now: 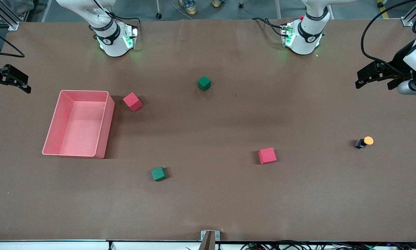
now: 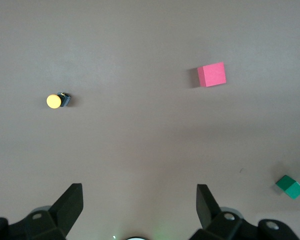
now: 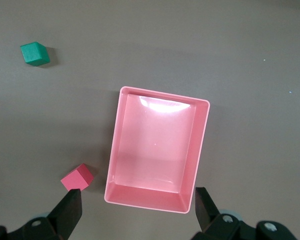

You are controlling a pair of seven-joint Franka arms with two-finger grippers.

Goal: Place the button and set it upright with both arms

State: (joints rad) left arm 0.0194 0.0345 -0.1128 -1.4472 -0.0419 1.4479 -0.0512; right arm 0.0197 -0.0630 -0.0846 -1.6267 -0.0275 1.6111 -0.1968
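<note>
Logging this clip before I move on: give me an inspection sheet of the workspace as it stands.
Surface: brown table, covering smooth.
Job's things: button standing upright toward the left arm's end, orange cap showing.
Clutter: pink tray, nothing in it; two red cubes; two green cubes.
Grippers: left gripper open, over the table; right gripper open, above the tray's end; left moving slowly, right waiting.
Cables: black cable looping to the left arm.
Surroundings: feet past the bases.
</note>
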